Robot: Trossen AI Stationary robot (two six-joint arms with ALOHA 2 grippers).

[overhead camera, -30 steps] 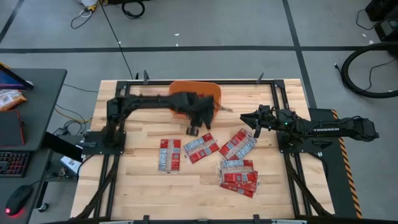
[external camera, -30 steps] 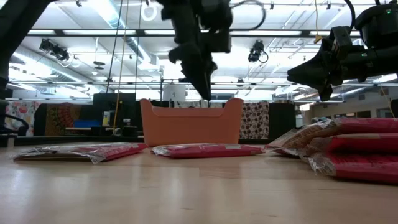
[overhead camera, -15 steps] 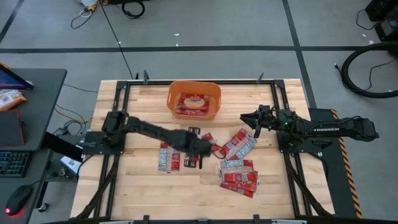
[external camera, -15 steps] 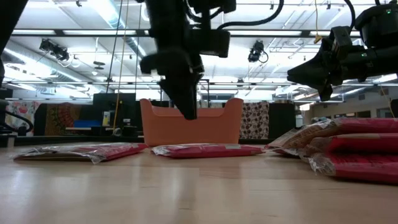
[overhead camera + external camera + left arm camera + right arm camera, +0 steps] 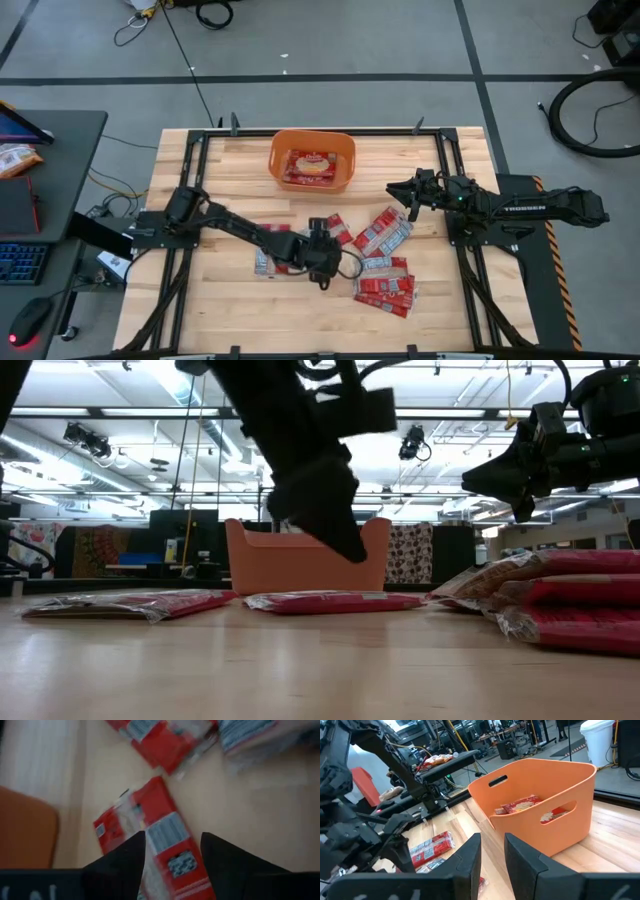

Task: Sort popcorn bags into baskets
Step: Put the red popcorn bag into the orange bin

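Wood tabletop (image 5: 230, 300): left pincer (image 5: 322, 262) apart above packet (image 5: 160, 832) for pickup; basket (image 5: 345, 160) beyond. Right pincer (image 5: 410, 194) apart, waiting beside basket.

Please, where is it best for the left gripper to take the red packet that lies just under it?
Probably from above, across the narrow width of the popcorn bag. It lies flat on the table, and the partly open left gripper is still above it.

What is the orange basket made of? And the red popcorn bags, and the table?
The orange basket looks like smooth moulded plastic, with cut-out handles. The popcorn bags seem to be thin shiny plastic wrap, crinkly at the edges. The table looks like pale wood planks, with visible grain.
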